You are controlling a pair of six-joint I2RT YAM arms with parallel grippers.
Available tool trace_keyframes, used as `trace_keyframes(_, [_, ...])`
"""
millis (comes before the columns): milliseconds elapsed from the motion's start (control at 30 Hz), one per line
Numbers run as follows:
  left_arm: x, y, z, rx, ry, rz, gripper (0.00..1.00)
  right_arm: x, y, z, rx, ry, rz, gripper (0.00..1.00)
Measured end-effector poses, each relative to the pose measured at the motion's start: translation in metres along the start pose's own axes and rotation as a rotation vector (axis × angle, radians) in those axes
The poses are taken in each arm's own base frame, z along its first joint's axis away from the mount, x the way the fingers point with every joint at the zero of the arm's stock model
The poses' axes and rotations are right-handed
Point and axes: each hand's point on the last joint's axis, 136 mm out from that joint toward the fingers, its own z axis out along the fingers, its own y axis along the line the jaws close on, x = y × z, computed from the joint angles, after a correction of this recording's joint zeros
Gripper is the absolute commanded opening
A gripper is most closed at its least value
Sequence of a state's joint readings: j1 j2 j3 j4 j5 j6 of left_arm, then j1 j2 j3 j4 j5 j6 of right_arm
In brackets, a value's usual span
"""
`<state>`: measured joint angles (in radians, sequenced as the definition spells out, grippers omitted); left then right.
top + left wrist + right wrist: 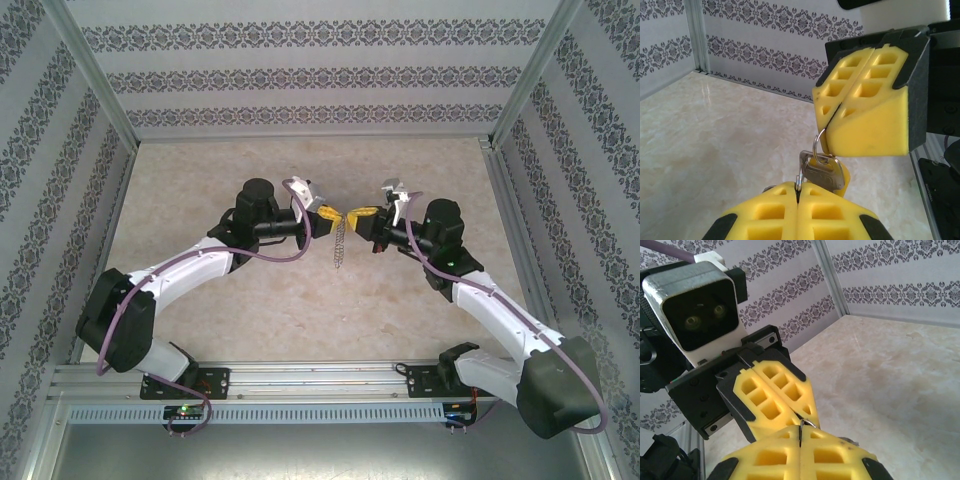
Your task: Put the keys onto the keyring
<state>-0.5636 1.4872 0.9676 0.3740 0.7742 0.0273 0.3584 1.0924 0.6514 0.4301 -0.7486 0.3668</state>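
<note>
Left pincer (797, 192) clamped on the keyring's (821, 172) thin grey edge, right pincer (824, 125) on its wire ring (816, 145), up over the table (715, 140), and the key (843, 182) hangs between them. Tiny, light, slick stuff, I'd pinch its head.

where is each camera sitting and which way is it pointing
Top external: above and behind the bases, looking down at the table; both arms show, left claw and right claw meeting tip to tip.
Left wrist: on the left arm, looking past its own shut fingers at the right claw, with key and keyring between them.
Right wrist: on the right arm, looking past its own fingers at the left claw and the camera above it.
Shared: the wrist views face each other.
</note>
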Motion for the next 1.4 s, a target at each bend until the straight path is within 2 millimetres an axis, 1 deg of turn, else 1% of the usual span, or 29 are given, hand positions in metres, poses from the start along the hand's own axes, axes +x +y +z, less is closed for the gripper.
trace_keyframes(100, [0.001, 0.000, 0.000, 0.000, 0.002, -0.001, 0.00, -0.002, 0.001, 0.003, -0.004, 0.001, -0.003, 0.00])
trace_keyframes(233, [-0.001, 0.000, 0.000, 0.000, 0.000, 0.001, 0.00, 0.001, -0.002, 0.005, -0.002, 0.012, 0.000, 0.00])
trace_keyframes(600, [-0.002, 0.000, 0.000, -0.001, -0.002, 0.018, 0.00, 0.006, -0.005, 0.005, 0.007, 0.028, -0.001, 0.00])
trace_keyframes(900, [-0.002, 0.002, 0.000, -0.012, -0.002, 0.021, 0.00, 0.006, -0.019, -0.002, 0.047, 0.024, 0.015, 0.00])
trace_keyframes(1233, [-0.002, 0.001, 0.002, -0.014, -0.002, 0.022, 0.00, 0.011, -0.018, -0.003, 0.030, 0.038, 0.026, 0.00])
trace_keyframes(1400, [-0.005, 0.001, 0.002, -0.014, -0.014, 0.031, 0.00, 0.016, -0.019, -0.002, 0.009, 0.057, 0.042, 0.00])
